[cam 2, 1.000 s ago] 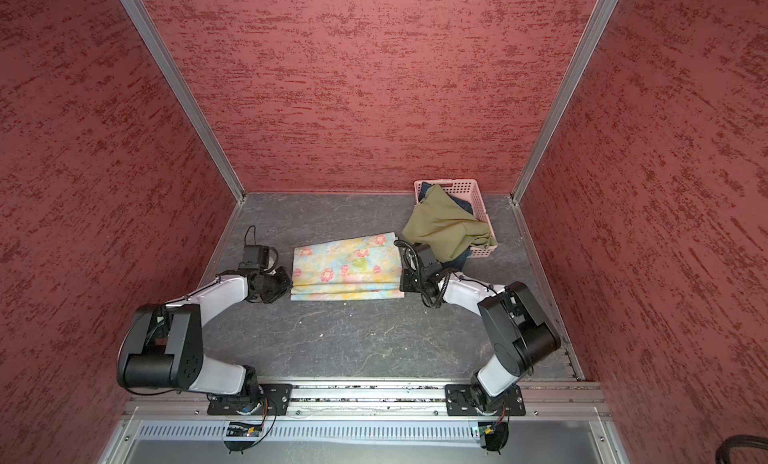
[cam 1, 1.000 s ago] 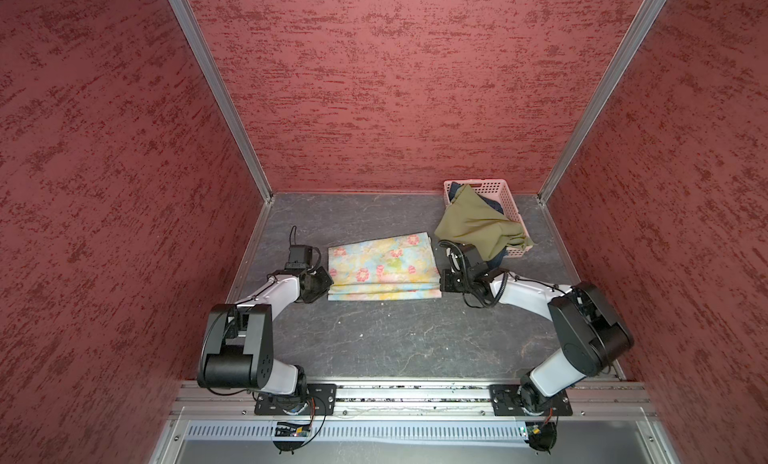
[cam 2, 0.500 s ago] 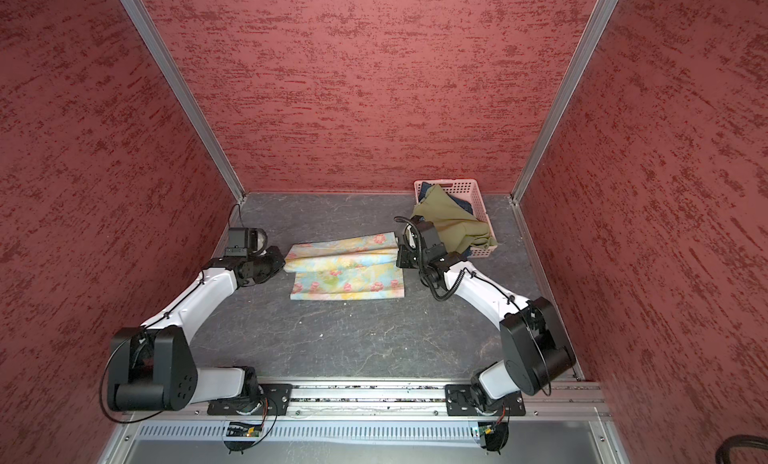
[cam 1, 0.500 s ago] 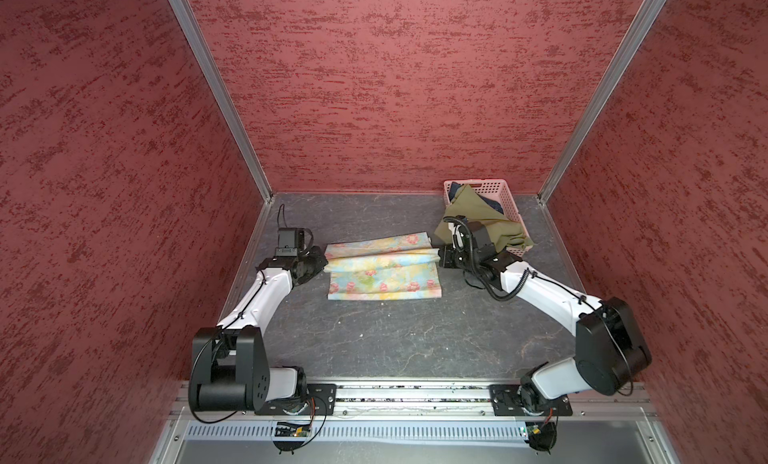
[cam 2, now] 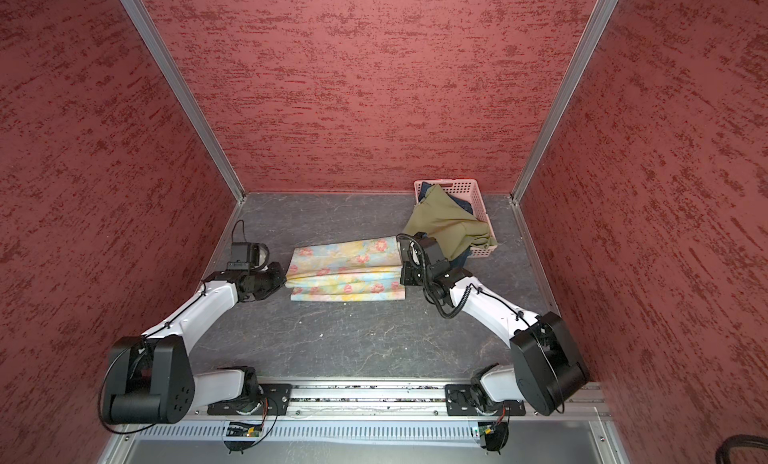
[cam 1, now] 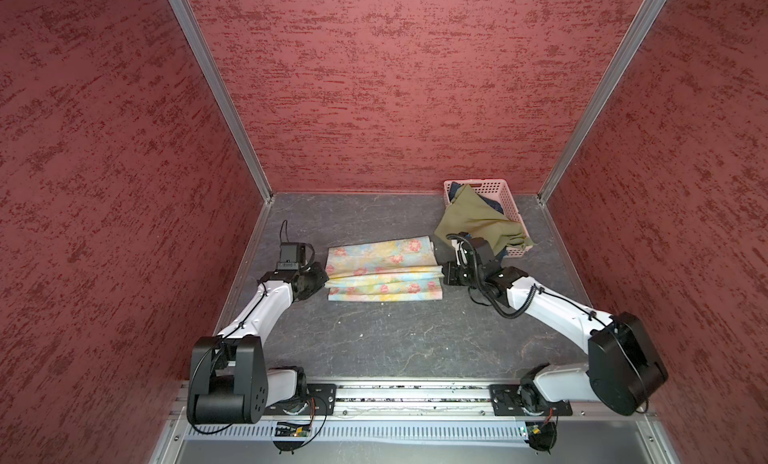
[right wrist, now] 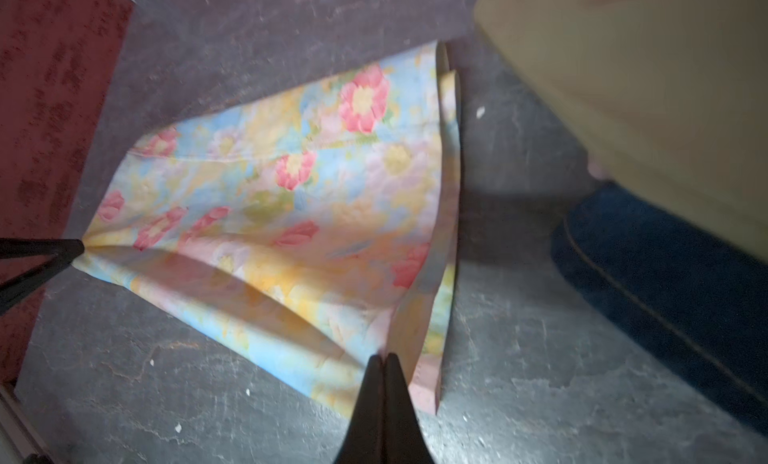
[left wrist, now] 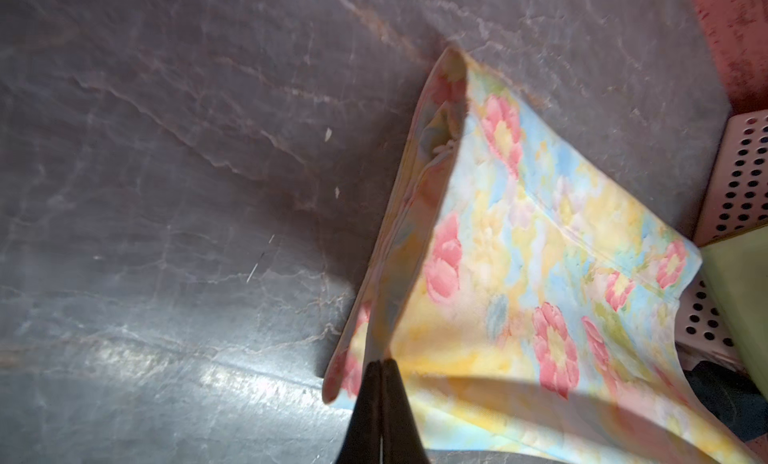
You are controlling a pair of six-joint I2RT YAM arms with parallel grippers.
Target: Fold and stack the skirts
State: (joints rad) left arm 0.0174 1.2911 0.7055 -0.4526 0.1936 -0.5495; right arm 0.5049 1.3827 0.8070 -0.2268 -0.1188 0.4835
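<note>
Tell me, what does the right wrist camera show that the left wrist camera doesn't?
Only the right wrist view shows both grippers at once: the right gripper and the left gripper, each shut on an edge of the floral skirt. Only the left wrist view shows the pink basket. Both show the floral skirt, the olive skirt and the grey table.

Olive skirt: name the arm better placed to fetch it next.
Right, probably. The right gripper, though shut on the floral skirt, sits just beside the olive skirt; the left gripper holds the far end.
</note>
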